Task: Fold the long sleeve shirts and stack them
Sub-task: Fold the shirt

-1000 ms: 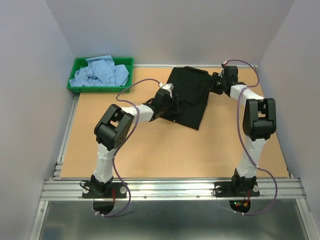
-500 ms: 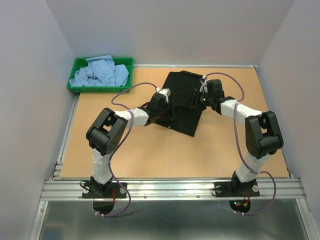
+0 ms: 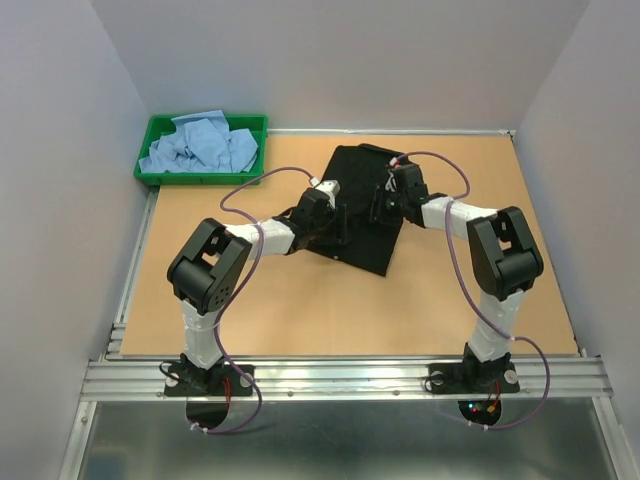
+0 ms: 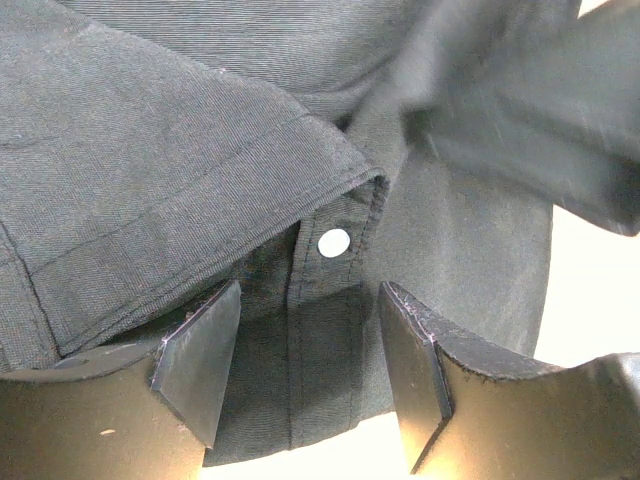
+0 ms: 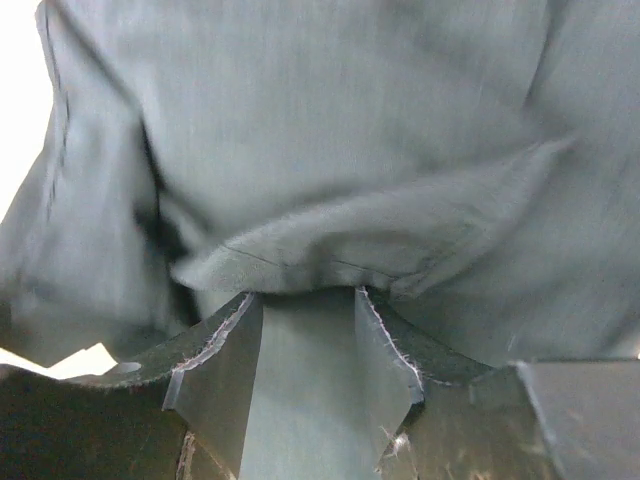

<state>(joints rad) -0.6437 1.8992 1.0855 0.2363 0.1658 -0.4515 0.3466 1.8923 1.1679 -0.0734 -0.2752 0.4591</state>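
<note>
Found the black shirt [image 3: 360,170] spread on the surface [image 3: 300,300] at far centre. Saw the left end effector [image 4: 310,300] at its left edge, fingers parted, straddling the placket below a pale button [image 4: 333,241]. Saw the right end effector [image 5: 307,298] over its right half, likewise agape, a cloth fold just beyond the tips. Noted light blue shirts [image 3: 200,145] heaped in the green tray [image 3: 195,180], far left.

Tan table [image 3: 300,300] — black shirt [image 3: 356,168], green tray [image 3: 196,180] on it.

Black shirt [image 3: 365,180]: 1. Light blue shirts [image 3: 200,145]: heaped, count unclear. Green tray [image 3: 200,181]: 1. Grippers: 2, namely left gripper [image 4: 310,345] and right gripper [image 5: 305,350].
</note>
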